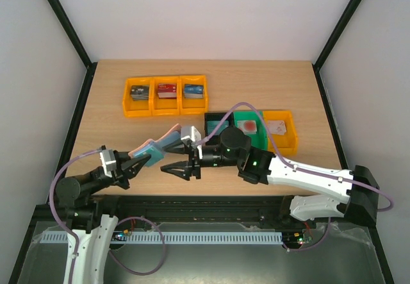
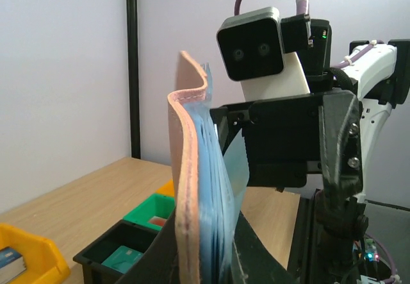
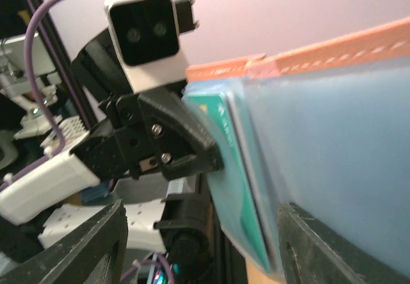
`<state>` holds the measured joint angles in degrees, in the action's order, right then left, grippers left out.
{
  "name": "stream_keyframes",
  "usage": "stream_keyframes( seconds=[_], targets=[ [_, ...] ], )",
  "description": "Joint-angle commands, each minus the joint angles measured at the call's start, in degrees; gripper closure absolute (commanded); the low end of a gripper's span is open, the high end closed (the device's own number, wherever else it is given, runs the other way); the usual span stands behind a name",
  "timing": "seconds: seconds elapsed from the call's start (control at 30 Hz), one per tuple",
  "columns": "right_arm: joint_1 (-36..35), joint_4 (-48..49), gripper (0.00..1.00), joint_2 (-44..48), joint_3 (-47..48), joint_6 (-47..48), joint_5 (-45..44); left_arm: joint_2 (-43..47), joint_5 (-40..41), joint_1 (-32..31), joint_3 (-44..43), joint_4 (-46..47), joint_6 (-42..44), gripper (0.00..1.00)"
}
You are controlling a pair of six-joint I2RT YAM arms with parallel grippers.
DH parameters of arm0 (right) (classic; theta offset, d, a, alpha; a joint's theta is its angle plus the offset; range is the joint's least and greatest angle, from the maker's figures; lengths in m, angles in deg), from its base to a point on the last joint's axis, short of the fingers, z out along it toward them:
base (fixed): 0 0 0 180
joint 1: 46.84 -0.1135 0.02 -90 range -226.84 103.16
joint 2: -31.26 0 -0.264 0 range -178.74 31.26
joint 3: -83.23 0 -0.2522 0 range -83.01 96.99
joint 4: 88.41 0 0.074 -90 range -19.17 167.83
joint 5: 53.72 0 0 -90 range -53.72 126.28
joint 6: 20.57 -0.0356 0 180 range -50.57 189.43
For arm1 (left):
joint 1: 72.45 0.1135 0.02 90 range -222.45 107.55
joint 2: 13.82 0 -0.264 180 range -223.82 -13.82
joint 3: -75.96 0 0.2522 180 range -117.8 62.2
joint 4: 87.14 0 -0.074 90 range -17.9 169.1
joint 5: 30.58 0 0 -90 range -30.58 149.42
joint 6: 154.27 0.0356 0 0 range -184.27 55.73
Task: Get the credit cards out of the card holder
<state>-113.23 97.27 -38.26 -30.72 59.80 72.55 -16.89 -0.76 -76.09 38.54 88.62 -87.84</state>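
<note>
Leather-look card holder [image 1: 155, 145] held up off table, near-left of centre, lower edge pinched by left gripper [image 1: 136, 163], fingers pressed tight on it. Right gripper [image 1: 181, 168] just right of holder, jaws spread, gripping nothing. Teal credit card [image 3: 238, 168] edge peeks from pale blue pocket. Risks: jaws close on pocket flap along with card, and pull drags holder out of left pinch. Or loosened card slides free, drops to table. Far right: yellow bin [image 1: 246, 113]. Farther left: yellow bin row [image 1: 166, 113], well apart.

White arms [image 1: 307, 176], black grippers [image 1: 146, 160] [image 1: 168, 157], purple cables [image 1: 59, 183].
</note>
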Motion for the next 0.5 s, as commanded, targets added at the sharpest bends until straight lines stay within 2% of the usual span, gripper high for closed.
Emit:
stream_keyframes(
  seconds=[0.0,0.1,0.2,0.37,0.47],
  targets=[
    [0.6,11.4,0.37,1.9,-1.5,-1.0,-12.2,0.8,-7.6,-0.9,-1.7,2.9,1.6,0.98],
    [0.6,11.1,0.38,0.7,-0.7,-0.6,-11.2,0.4,-7.7,-0.9,-2.1,2.5,2.0,0.98],
    [0.6,8.5,0.41,-1.7,1.3,0.0,-6.1,0.3,-5.1,-0.9,-2.3,2.4,1.9,0.98],
    [0.3,1.9,0.59,-2.7,3.5,2.5,-1.9,-0.1,-1.4,-0.9,-2.1,3.8,-1.1,0.98],
    [0.3,-1.8,0.64,-1.9,3.7,3.7,-6.1,-0.1,-1.4,-0.9,-1.2,8.0,-6.1,0.98]
  ],
)
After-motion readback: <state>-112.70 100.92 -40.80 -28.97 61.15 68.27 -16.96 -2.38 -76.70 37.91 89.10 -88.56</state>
